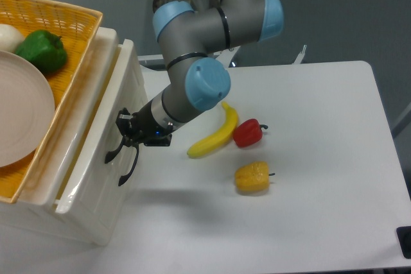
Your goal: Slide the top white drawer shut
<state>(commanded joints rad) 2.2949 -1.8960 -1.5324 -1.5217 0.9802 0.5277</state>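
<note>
At the far left you see a woven yellow basket (77, 36) sitting on top of the white cabinet (38, 219). In the basket lie a pale plate (19, 117), a green pepper (42, 51) just behind the plate, and a white round thing (8, 36) at the left edge, beside the pepper.

Right of the basket, the top drawer (106, 117) is nearly shut: its glossy white front stands only a narrow strip out from the cabinet's face, tilted as the camera sees it. Its curved black handle (114, 153) shows on the front, and a second black handle (128, 168) curves just below and to the right of it; you cannot make out the lower drawer's own front apart from the cabinet.

The hand (131, 134) presses up against the drawer's front, right at the top handle. The fingers are dark and bunched against the handle, so you cannot tell whether they are clenched or released. The grey arm with blue joints (205, 36) rises from the hand up and to the right.

On the tabletop (321, 190), right of the cabinet, a banana (215, 134) lies near the hand. A red pepper (248, 132) touches the banana's right side. A yellow pepper (252, 177) sits just in front of the red one, apart from it.
</note>
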